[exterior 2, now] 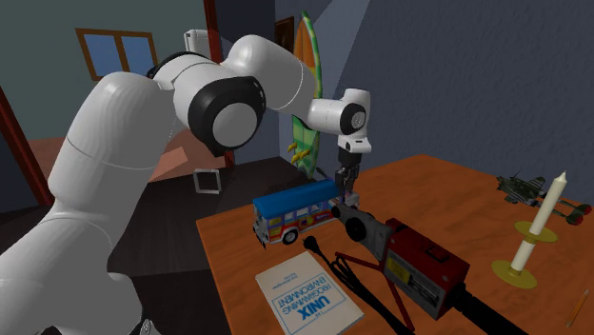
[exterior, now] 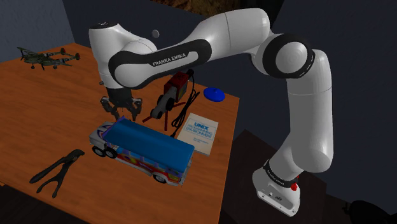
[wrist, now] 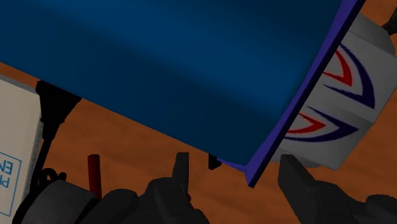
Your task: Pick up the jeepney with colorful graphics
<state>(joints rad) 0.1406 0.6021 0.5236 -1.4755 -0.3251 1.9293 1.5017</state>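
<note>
Gripper (exterior: 121, 113) hangs low over the jeepney (exterior: 141, 150), at the cab end, which is the end toward the shoulder view's left. Fingers (wrist: 182, 170) stand apart, a moderate gap, holding nothing. In the wrist view a corner of the blue roof lies between them, and the white, red and blue striped panel beside it lies beyond the right finger. Whether either finger touches the roof I cannot tell.

The jeepney sits upright on its wheels on the orange-brown table (exterior: 38, 121), lying slantwise. It has a blue roof and bright graphics along the side.

Edges: the jeepney's rear end comes close to the table's near edge in the shoulder view. A white book (exterior: 198, 131) lies flat just beside the rear part of the roof. A red device (exterior 2: 424, 268) with black cables sits near the gripper, behind the cab end.

Open room: bare table to the shoulder view's left of the cab. Black pliers (exterior: 57, 172) lie well apart on that side, near the front edge. A toy plane (exterior: 48, 58) is at the far corner, a blue disc (exterior: 214, 95) by the far right edge, and a candle (exterior 2: 539, 221) beyond the red device.
</note>
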